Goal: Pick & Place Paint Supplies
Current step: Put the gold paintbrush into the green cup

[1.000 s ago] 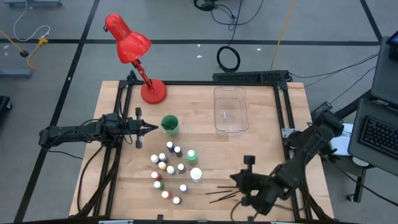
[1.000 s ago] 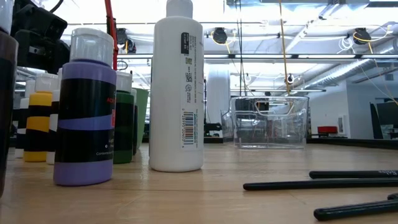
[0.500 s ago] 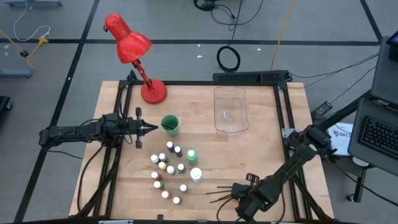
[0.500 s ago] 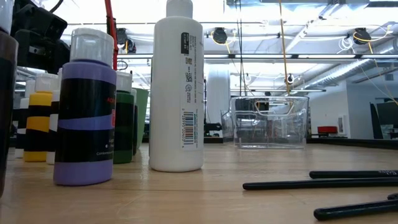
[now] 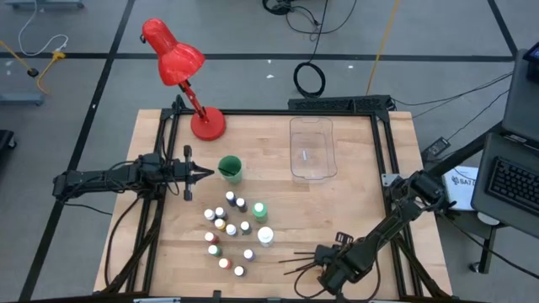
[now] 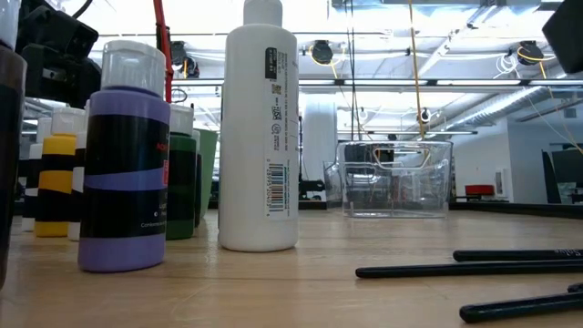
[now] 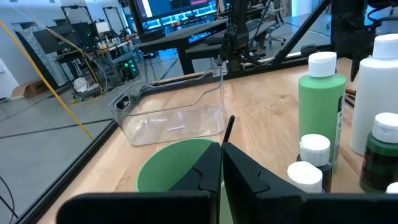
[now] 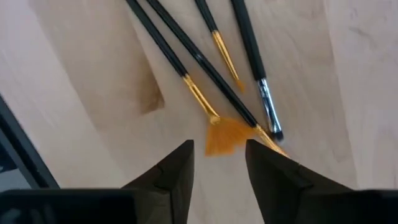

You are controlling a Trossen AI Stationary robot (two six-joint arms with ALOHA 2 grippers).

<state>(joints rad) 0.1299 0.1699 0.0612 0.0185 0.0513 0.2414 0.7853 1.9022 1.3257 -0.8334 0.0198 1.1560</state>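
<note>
Several thin dark paintbrushes [image 8: 205, 62] lie on the table near its front edge, right of centre [image 5: 299, 261]. My right gripper [image 8: 217, 167] hangs over their bristle ends, pointing down, open. An orange fan-shaped brush tip [image 8: 224, 134] shows between its fingertips, which seem to touch nothing. Small white-capped paint bottles [image 5: 226, 229] stand in a cluster at mid-table, with a green bottle [image 5: 259, 210] and a white bottle [image 5: 265, 237] beside them. My left gripper [image 5: 202, 174] waits shut at the table's left, level, pointing at the green cup [image 5: 230, 168].
A clear plastic bin [image 5: 312, 148] stands at the far middle of the table, and a red desk lamp [image 5: 207, 124] at the far left corner. Bare wood lies between the bottles and the bin. The brushes lie close to the table's near edge.
My right gripper has come down toward the paintbrushes and a little toward the table's near edge, and its wrist has turned, so it now points down at them. The brushes and bottles have not moved.
</note>
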